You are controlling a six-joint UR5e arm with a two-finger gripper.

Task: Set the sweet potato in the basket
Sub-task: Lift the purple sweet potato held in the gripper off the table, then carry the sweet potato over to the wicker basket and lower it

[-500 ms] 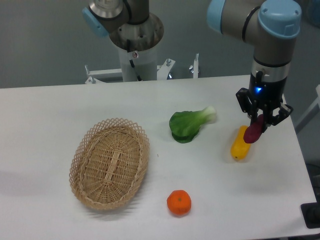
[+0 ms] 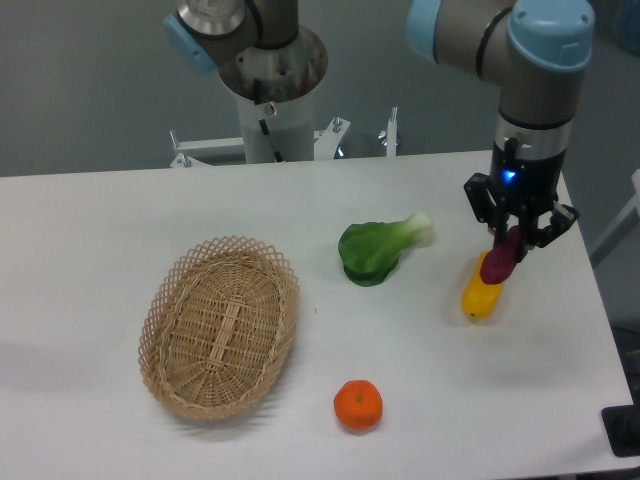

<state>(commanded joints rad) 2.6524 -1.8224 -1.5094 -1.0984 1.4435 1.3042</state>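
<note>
The dark magenta sweet potato (image 2: pixel 498 262) hangs above the table at the right, and my gripper (image 2: pixel 512 238) is shut on its upper end. It is lifted in front of the yellow oblong vegetable (image 2: pixel 480 296), which lies on the table just below it. The oval wicker basket (image 2: pixel 170 300) rests far to the left on the table, with nothing inside it.
A green leafy bok choy (image 2: pixel 375 250) lies between the basket and the gripper. An orange fruit (image 2: pixel 358 405) sits near the front edge. The arm's base column (image 2: pixel 275 110) stands at the back. The table's right edge runs close to the gripper.
The gripper has moved slightly left and up, carrying the sweet potato with it. Everything else stays where it was.
</note>
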